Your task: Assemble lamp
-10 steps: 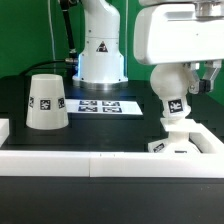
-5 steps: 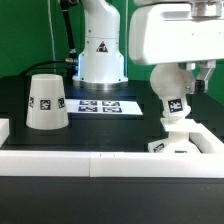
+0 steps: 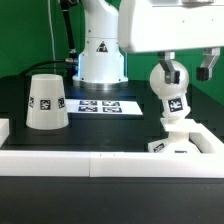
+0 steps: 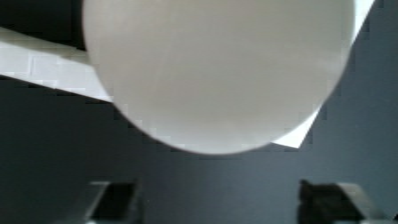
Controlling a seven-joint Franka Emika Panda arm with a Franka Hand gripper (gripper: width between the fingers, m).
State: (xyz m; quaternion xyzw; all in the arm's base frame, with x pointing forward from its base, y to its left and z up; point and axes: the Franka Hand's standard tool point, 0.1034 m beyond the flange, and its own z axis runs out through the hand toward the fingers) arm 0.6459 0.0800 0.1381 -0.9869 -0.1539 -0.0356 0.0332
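Note:
The round bulb (image 3: 170,88) stands upright on its stem in the flat square base (image 3: 178,146) at the exterior view's right. My gripper (image 3: 186,70) hangs beside the top of the bulb, one finger in front of it, jaws partly open, holding nothing. In the wrist view the bulb (image 4: 217,70) fills most of the picture, corners of the base (image 4: 32,64) show behind it, and my gripper (image 4: 219,203) shows two separated fingertips (image 4: 116,200) with empty space between them. The tapered shade (image 3: 47,102) stands mouth down at the exterior view's left, far from the gripper.
The marker board (image 3: 100,105) lies flat in the middle, before the white robot pedestal (image 3: 100,55). A white raised wall (image 3: 90,166) runs along the front of the black table, and the base rests against it.
My gripper has risen and shifted toward the exterior view's left, bringing a finger in front of the bulb's top. The bulb stays standing in the base. The shade has not moved.

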